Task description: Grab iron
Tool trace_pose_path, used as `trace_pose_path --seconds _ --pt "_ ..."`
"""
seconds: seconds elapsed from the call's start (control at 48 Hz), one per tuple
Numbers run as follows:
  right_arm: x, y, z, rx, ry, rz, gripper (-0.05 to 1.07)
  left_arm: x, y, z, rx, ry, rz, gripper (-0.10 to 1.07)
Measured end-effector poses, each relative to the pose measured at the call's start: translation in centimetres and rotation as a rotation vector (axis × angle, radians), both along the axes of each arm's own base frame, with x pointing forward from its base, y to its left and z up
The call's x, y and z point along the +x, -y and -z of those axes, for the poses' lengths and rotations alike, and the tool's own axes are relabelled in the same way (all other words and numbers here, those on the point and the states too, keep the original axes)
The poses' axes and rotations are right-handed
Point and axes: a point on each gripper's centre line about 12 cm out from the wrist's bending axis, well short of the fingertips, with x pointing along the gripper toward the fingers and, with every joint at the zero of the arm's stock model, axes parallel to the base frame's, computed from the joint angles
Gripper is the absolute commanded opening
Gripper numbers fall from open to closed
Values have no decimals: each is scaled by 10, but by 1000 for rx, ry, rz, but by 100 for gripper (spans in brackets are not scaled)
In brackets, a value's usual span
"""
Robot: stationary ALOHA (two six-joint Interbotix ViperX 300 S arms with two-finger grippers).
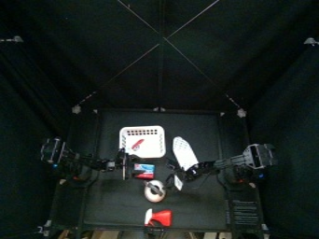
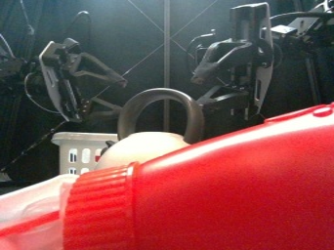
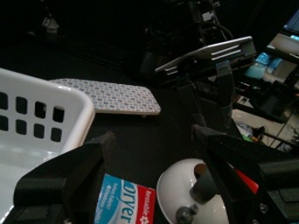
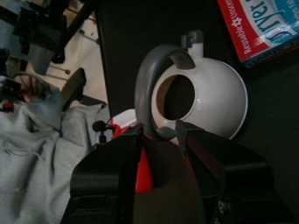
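Observation:
The ironing board is a long flat white teardrop lying on the table right of the white basket [image 1: 141,140]. In the left wrist view the ironing board lies flat, with a dotted face, beyond the basket's rim [image 3: 41,122]. My left gripper [image 3: 152,153] is open and empty, low over the table between the basket and a white kettle [image 3: 193,185]. My right gripper [image 1: 191,171] hangs just in front of the ironing board's near end, apart from it. In its wrist view, the right gripper [image 4: 163,131] has a narrow gap between its jaws and holds nothing.
The white kettle with a grey loop handle [image 4: 205,92] sits at table centre [image 1: 153,191]. A blue-and-red packet [image 1: 145,171] lies between the basket and the kettle. A red-and-white object [image 1: 159,218] lies at the front edge and fills the front view [image 2: 222,186].

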Motion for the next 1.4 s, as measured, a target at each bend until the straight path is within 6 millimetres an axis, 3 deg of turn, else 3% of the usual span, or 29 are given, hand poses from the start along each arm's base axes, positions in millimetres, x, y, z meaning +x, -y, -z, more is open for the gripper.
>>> trace_pose_path --seconds 0.125,0.271,0.458,0.625,0.833,0.958,1.208,1.396 --pt "-7 -1 -4 -44 15 -35 75 -9 -3 -2 -9 1 -17 104" --pt "-17 8 -7 -93 17 -13 75 -16 -11 -20 -67 9 -73 104" --pt "-28 42 -14 -160 16 108 75 -17 -38 -36 -150 -139 -160 104" --pt "-43 69 -21 -264 20 186 75 -17 -68 -39 -116 -322 -210 104" --pt "-63 107 -31 -385 -1 373 75 -32 -116 -28 -157 -450 -366 104" --pt "-75 120 -38 -459 -1 446 75 -34 -132 -18 -134 -509 -399 104" --pt "-94 127 -48 -537 23 497 75 -13 -143 5 -70 -688 -340 104" --pt "-104 125 -47 -536 30 502 75 -12 -143 13 -84 -814 -314 103"
